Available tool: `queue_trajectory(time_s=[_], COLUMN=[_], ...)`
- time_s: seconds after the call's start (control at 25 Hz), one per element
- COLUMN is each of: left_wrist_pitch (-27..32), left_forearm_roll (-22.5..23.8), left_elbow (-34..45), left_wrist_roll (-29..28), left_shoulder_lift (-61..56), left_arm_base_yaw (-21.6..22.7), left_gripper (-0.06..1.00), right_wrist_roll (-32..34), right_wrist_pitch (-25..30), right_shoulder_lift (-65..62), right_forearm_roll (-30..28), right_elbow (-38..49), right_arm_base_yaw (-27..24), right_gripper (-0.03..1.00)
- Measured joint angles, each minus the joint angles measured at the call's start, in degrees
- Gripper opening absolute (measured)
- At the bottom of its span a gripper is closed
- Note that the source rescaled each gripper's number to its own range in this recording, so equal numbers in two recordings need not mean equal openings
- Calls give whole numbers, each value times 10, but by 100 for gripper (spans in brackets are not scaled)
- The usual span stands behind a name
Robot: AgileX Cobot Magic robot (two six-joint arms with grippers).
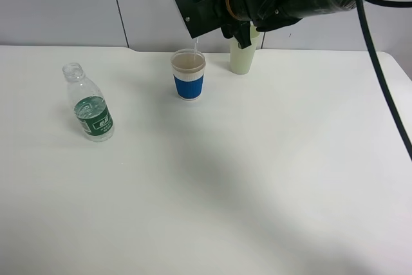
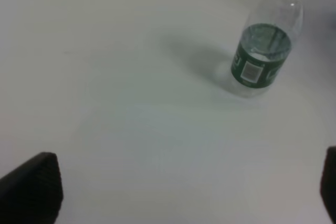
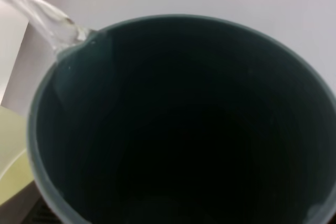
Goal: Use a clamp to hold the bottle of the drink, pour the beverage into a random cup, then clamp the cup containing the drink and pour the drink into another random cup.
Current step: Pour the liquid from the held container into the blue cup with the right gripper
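Observation:
A clear uncapped bottle (image 1: 90,104) with a green label stands on the white table (image 1: 257,172) at the left, with a little liquid in it. It also shows in the left wrist view (image 2: 262,51). My left gripper (image 2: 181,187) is open and empty, well away from the bottle. My right gripper (image 1: 193,11) is shut on a dark cup (image 3: 178,129) and holds it tilted above a paper cup with a blue sleeve (image 1: 188,76). A thin clear stream (image 3: 42,17) runs off the dark cup's rim. The blue-sleeved cup holds liquid.
A pale green cup (image 1: 243,57) stands just behind and right of the blue-sleeved cup, partly hidden by my right arm. The wall is close behind both cups. The table's right edge runs down past the far right.

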Motion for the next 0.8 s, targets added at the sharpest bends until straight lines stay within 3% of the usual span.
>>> queue_trajectory(time_s=[0.8], left_wrist_pitch=[0], left_forearm_roll=[0], left_elbow=[0], left_wrist_roll=[0], left_shoulder_lift=[0], left_arm_base_yaw=[0], left_gripper=[100], right_wrist_roll=[-48], right_wrist_pitch=[-11], right_shoulder_lift=[0], right_forearm_roll=[-1], right_elbow=[0], right_arm_base_yaw=[0], right_gripper=[0])
